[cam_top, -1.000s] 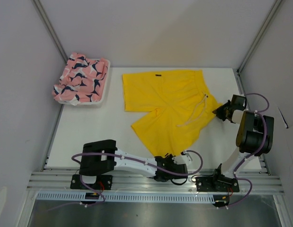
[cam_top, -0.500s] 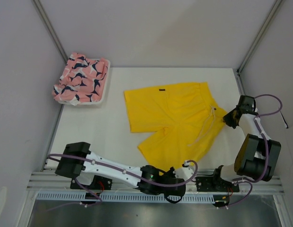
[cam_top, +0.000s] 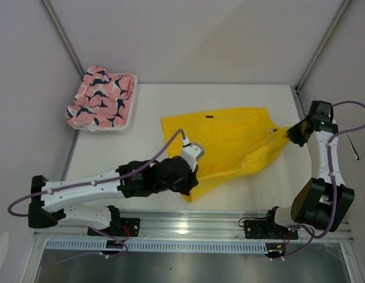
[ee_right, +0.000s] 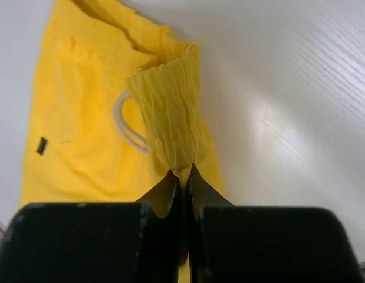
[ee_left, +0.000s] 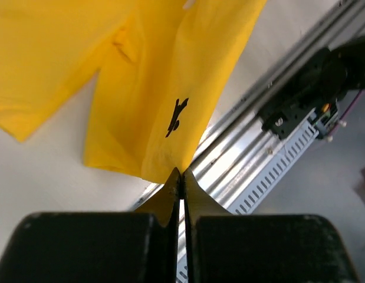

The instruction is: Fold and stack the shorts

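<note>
The yellow shorts [cam_top: 235, 141] lie partly lifted in the middle of the table. My left gripper [cam_top: 190, 187] is shut on the hem of a leg at the near corner; the left wrist view shows the yellow cloth [ee_left: 153, 112] hanging from the closed tips [ee_left: 180, 174]. My right gripper [cam_top: 291, 133] is shut on the bunched elastic waistband [ee_right: 170, 118] at the right, white drawstring [ee_right: 126, 127] beside it. The pink whale-print shorts [cam_top: 99, 97] lie folded at the far left.
The pink shorts rest on a white basket [cam_top: 128, 121] at the back left. Metal rails [cam_top: 194, 227] run along the near edge. Grey walls close in the table on three sides.
My left arm has swung up from the near edge, lifting the leg hem inward. My right gripper has risen and moved right with the waistband. The shorts are stretched and half folded.
</note>
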